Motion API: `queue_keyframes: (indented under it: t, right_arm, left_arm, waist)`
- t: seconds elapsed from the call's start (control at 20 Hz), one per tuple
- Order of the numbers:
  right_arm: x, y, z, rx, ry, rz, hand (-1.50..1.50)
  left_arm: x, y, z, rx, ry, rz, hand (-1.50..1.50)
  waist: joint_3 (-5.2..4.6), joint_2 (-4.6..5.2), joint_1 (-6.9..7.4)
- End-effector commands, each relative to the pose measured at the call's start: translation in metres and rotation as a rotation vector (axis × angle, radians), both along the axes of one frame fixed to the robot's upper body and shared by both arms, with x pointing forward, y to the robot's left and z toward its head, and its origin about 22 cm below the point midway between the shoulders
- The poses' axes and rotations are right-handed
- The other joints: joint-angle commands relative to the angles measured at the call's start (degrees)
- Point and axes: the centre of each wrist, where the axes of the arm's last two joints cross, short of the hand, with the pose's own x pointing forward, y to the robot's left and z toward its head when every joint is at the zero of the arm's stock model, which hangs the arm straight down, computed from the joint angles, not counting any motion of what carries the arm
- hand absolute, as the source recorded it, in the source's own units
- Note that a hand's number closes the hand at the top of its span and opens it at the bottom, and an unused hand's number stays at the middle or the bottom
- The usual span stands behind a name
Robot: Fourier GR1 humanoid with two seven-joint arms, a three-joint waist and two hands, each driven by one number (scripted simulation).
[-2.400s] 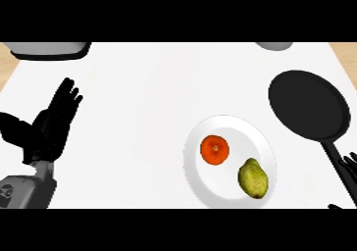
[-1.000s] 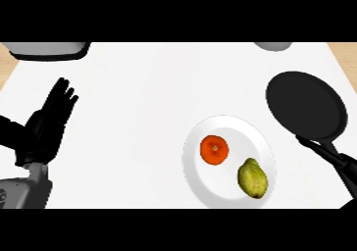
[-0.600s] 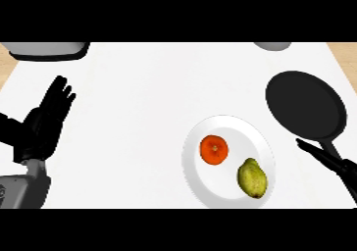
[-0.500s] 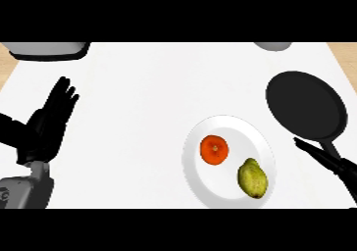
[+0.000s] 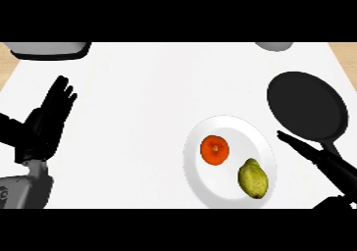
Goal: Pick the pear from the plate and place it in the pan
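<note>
A green-yellow pear (image 5: pixel 253 178) lies on the lower right part of a white plate (image 5: pixel 204 177), beside an orange-red round fruit (image 5: pixel 216 149). To the upper right sits a black pan (image 5: pixel 306 104), its handle running down toward the right hand. My right hand (image 5: pixel 328 164) comes in from the lower right with straight fingers, open, just right of the plate and over the pan's handle; it does not touch the pear. At the left, my left hand (image 5: pixel 44 123) rests open with its fingers up.
A grey object (image 5: pixel 49 48) sits at the back left edge and a small pale bowl-like thing (image 5: pixel 274 46) at the back right. Wooden floor shows past the counter's (image 5: pixel 138 98) left and right edges.
The right hand has come up from the lower right corner and reached leftward toward the plate. The left hand has barely shifted. Pear, plate and pan stay put.
</note>
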Motion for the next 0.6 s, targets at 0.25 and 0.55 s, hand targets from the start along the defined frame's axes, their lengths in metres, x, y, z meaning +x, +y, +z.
queue_keyframes:
  t: [0.25,0.55]
  right_arm:
    - [0.016,0.027,-0.02,0.014,0.03,-0.001,-1.5]
    - [0.016,0.044,-0.053,-0.043,0.053,0.03,-1.5]
  left_arm:
    - [-0.001,-0.006,0.017,-0.005,0.008,-0.013,0.0]
    - [-0.003,0.001,0.005,-0.011,0.006,-0.009,0.0]
  waist:
    - [0.02,0.0,0.03]
    - [0.02,0.03,0.06]
